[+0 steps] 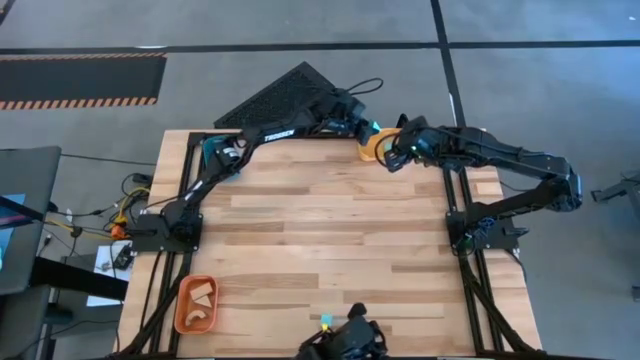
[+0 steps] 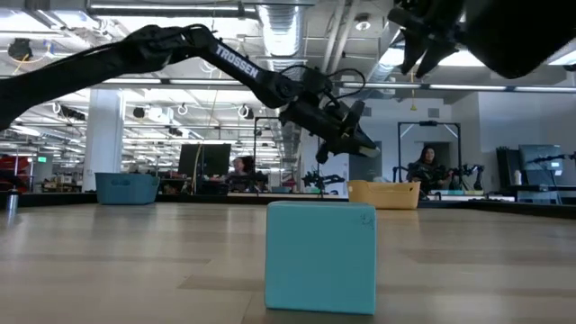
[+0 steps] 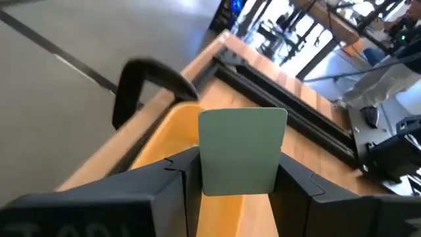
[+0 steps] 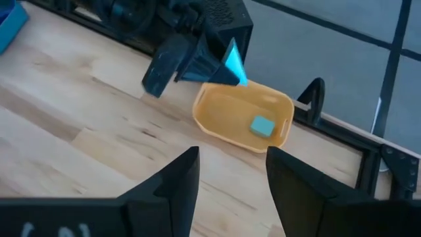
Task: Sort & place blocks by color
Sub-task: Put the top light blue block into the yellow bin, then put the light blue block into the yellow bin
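One cyan cube [image 3: 242, 150] is clenched by the left gripper [image 3: 240, 174] above the yellow-orange tray [image 4: 243, 117]; release should be centred. The right gripper [image 4: 231, 172] is held released nearby.

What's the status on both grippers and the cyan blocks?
Left gripper shut on a cyan block above the yellow-orange tray. Right gripper open, empty, nearby. One cyan cube in tray. Nothing blocking.

The high view looks straight down on the whole table [image 1: 330, 230]. The low view looks level from its 6 o'clock edge. Both wrist views share the yellow-orange tray [image 4: 217, 125] at 12 o'clock.
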You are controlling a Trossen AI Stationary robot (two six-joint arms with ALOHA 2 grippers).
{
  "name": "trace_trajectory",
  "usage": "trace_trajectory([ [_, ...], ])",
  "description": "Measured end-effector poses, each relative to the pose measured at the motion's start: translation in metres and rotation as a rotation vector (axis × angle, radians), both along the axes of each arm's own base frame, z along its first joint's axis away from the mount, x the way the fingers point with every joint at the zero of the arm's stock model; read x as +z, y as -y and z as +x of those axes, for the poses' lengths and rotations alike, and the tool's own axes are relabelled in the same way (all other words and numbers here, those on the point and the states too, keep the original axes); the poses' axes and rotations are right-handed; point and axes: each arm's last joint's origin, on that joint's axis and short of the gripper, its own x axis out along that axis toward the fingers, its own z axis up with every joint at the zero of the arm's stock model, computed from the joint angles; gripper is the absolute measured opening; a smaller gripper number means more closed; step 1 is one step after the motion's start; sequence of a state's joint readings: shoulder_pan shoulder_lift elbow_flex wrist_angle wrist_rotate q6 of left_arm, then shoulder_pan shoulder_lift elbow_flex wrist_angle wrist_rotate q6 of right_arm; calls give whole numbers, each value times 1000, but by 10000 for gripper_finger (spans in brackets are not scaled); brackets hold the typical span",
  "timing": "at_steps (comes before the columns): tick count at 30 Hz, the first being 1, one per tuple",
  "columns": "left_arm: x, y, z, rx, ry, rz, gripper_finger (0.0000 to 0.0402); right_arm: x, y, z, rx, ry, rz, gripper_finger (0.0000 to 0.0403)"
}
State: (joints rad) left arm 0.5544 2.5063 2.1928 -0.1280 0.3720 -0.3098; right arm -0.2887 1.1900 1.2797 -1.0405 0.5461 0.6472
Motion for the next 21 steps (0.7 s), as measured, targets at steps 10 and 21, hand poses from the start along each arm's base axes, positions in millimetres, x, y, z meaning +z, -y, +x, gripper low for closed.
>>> trace_trajectory([
  [10, -6, 8, 4, -21, -43, -116, 157, 0, 13, -5, -34, -12, 15, 199],
  [21, 18, 11, -2, -12, -54, -30, 213, -5, 9, -11, -12, -104, 37, 200],
])
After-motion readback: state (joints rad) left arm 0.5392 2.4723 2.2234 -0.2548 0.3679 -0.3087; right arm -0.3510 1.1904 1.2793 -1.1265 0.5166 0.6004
